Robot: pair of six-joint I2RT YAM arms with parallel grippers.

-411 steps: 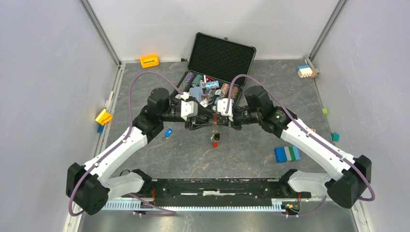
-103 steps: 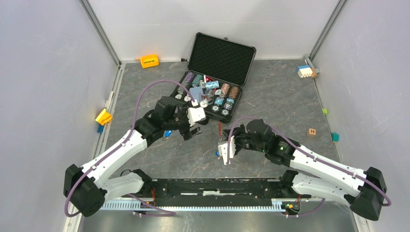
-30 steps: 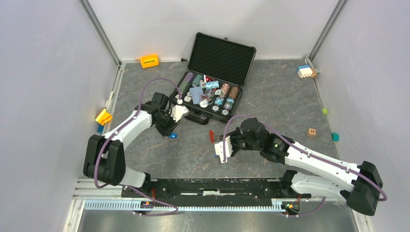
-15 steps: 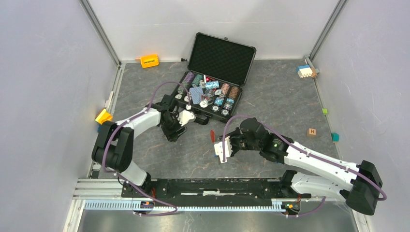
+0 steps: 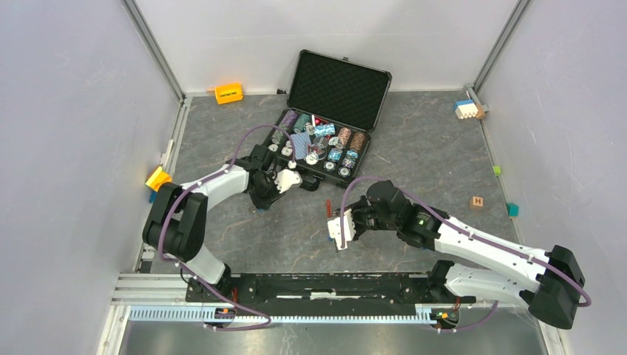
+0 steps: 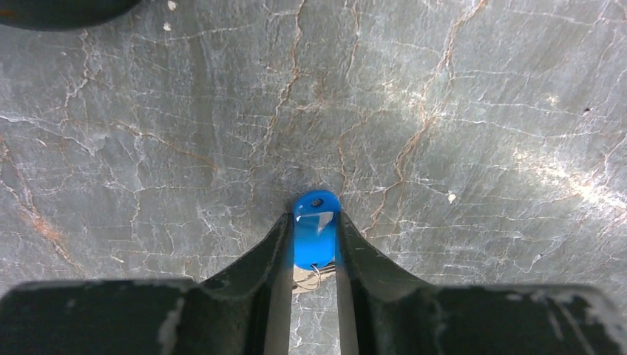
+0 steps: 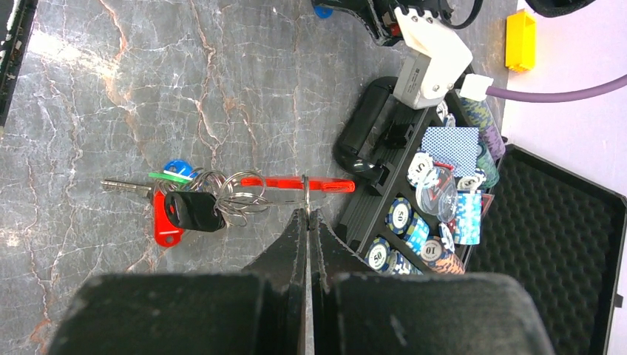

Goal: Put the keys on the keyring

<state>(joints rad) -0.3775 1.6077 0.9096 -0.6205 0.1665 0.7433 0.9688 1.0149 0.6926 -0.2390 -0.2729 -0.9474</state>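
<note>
A blue-capped key (image 6: pixel 316 237) lies on the dark stone table, and my left gripper (image 6: pixel 314 218) is closing on its cap from both sides. From above, that gripper (image 5: pixel 261 203) points down just left of the poker case. My right gripper (image 7: pixel 307 211) is shut on the thin metal ring of the keyring, whose long red fob (image 7: pixel 325 184) sticks out to the right. Several keys hang from the ring in a bunch: a red-capped one (image 7: pixel 164 222), a green one (image 7: pixel 171 177), a blue one (image 7: pixel 176 167), and a black fob (image 7: pixel 194 211). In the top view the right gripper (image 5: pixel 330 220) holds this at mid-table.
An open black case (image 5: pixel 340 81) full of poker chips (image 5: pixel 318 144) stands behind both grippers. A yellow block (image 5: pixel 228 93) and an orange one (image 5: pixel 158 178) sit at the left. A wooden cube (image 5: pixel 477 201) and coloured blocks (image 5: pixel 466 109) sit at the right.
My left gripper came down and began closing on the blue-capped key, moving well sideways as its arm folded. The right arm and the keyring have moved down a little.
</note>
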